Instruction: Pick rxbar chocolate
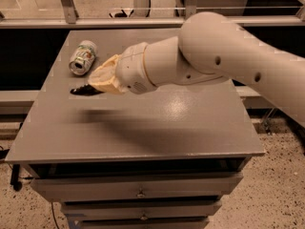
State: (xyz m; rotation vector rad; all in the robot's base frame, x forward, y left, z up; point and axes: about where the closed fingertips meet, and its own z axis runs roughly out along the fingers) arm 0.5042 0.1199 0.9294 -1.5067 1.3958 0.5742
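Observation:
The rxbar chocolate [82, 90] is a flat dark bar; only its left end shows, sticking out from between the tan fingers [110, 74]. My gripper [97, 84] is shut on it over the left part of the grey table [171, 132]. The bar seems held a little above the tabletop, with a blurred shadow on the surface below it. The white arm reaches in from the right and hides the rest of the bar.
A green-and-white can [83, 57] lies on its side at the table's back left, just behind the gripper. The red cola can is hidden behind the arm. Drawers [140, 192] sit under the tabletop. A rail [95, 22] runs behind the table.

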